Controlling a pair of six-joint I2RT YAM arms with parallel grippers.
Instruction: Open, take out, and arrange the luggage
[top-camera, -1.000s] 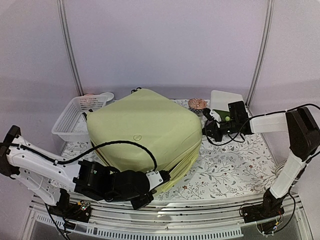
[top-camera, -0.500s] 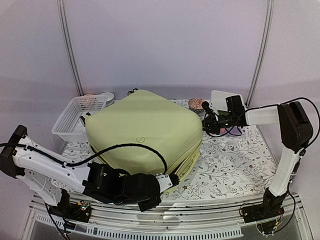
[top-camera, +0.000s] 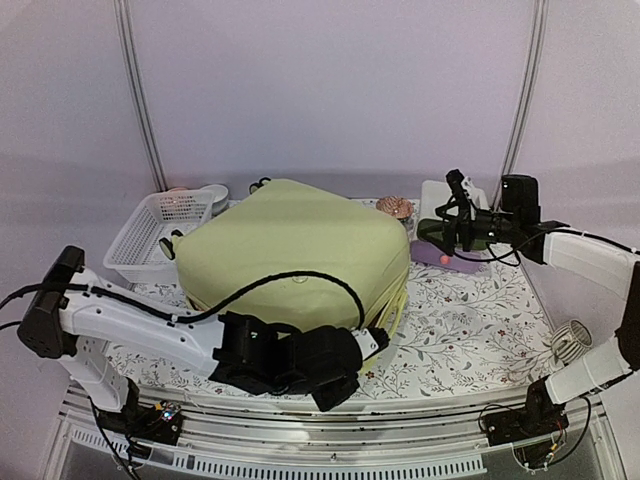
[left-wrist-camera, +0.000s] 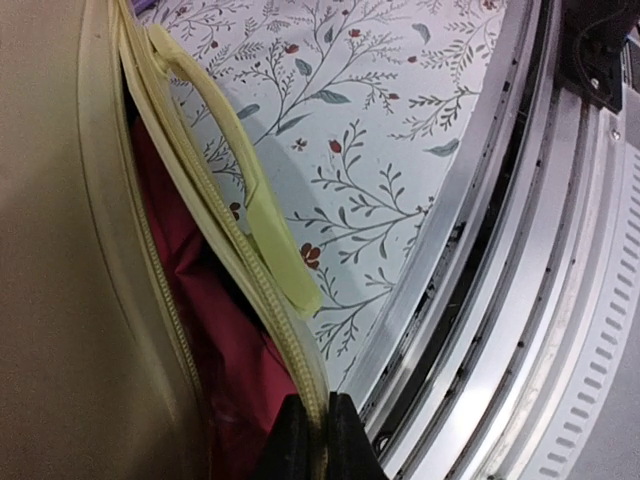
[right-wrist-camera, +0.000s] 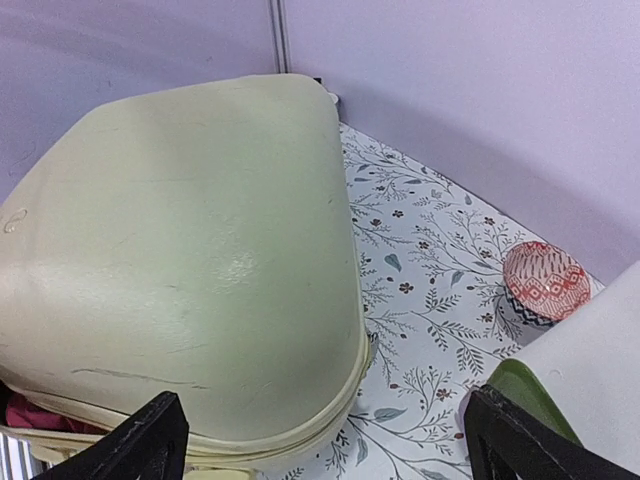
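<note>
The luggage (top-camera: 290, 245) is a big pale yellow-green hard shell lying on the flowered cloth. Its front seam gapes, and red fabric (left-wrist-camera: 215, 300) shows inside. My left gripper (top-camera: 352, 372) sits at the case's front right corner. In the left wrist view this gripper (left-wrist-camera: 320, 440) is shut on the zipper strip (left-wrist-camera: 285, 330) of the lower shell, beside a pale yellow handle strap (left-wrist-camera: 250, 190). My right gripper (top-camera: 450, 205) hangs to the right of the case, open. Its fingertips (right-wrist-camera: 150, 440) stand wide with nothing between them, looking down at the luggage (right-wrist-camera: 180, 250).
A white slatted basket (top-camera: 155, 235) stands at the back left. A patterned bowl (top-camera: 395, 207) (right-wrist-camera: 543, 283) and a white box (top-camera: 450, 192) are at the back right, with green and purple pieces (top-camera: 440, 252) below the right gripper. A metal rail (left-wrist-camera: 520, 300) edges the front.
My right gripper has opened, risen and drawn back to the right, away from the case. My left gripper has slid right along the front seam, still shut on the zipper strip.
</note>
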